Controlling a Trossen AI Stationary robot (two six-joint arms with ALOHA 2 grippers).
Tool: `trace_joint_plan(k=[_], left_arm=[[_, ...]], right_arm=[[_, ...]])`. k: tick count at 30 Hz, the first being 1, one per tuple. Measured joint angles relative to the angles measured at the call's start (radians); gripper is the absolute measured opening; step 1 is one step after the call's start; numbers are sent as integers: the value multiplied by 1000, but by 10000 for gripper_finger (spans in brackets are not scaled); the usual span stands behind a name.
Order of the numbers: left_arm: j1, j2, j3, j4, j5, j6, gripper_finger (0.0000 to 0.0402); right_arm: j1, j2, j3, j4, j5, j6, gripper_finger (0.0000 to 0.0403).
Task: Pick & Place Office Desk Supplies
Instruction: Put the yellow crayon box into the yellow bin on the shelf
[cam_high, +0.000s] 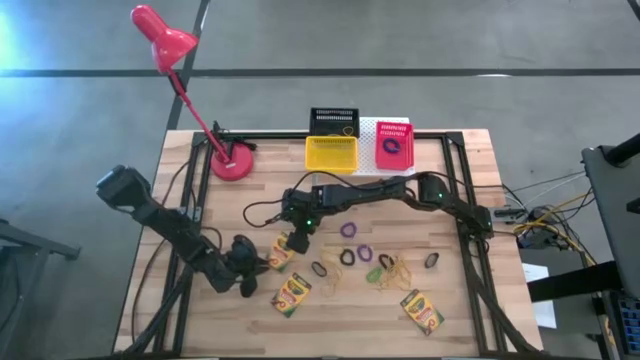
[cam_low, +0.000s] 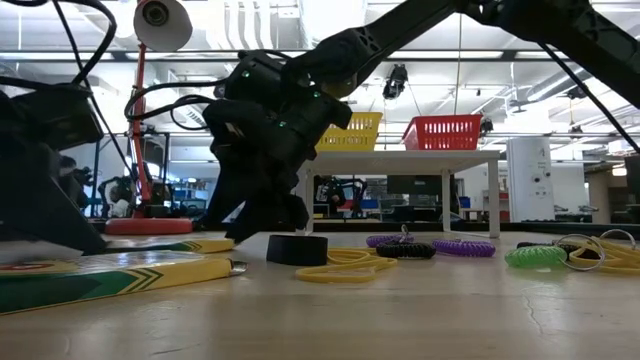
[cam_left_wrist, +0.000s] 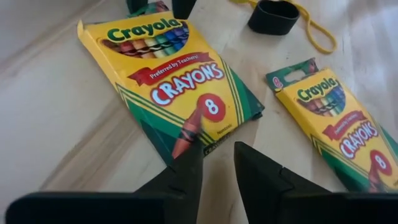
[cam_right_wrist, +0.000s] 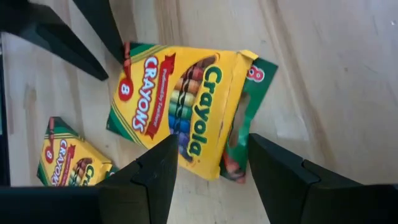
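High view: yellow-green cardboard crayon box (cam_high: 281, 252) flat on the wooden table (cam_high: 460, 330), between both grippers.

Left wrist view: left gripper (cam_left_wrist: 217, 163) jaws parted, gripping nothing, at the box's end.

Right wrist view: right gripper (cam_right_wrist: 210, 158) jaws wide, straddling the opposite end, empty.

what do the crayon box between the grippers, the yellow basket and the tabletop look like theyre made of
Crayon box: printed card, slightly glossy; creased edges and a folded flap suggest thin cardboard.
Yellow basket: likely moulded plastic; uniform bright colour, slotted walls.
Tabletop: wood, pale with visible plank lines and grain, matte or lightly sealed.
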Motion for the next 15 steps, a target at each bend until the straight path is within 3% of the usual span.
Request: trace_joint_plan(k=[6, 15], left_arm=[[0, 62, 4, 53, -6, 0, 87], [0, 58, 3, 53, -27, 3, 77]], right_arm=[[1, 1, 0, 6, -44, -1, 187], [2, -14, 31, 7, -53, -16, 177]])
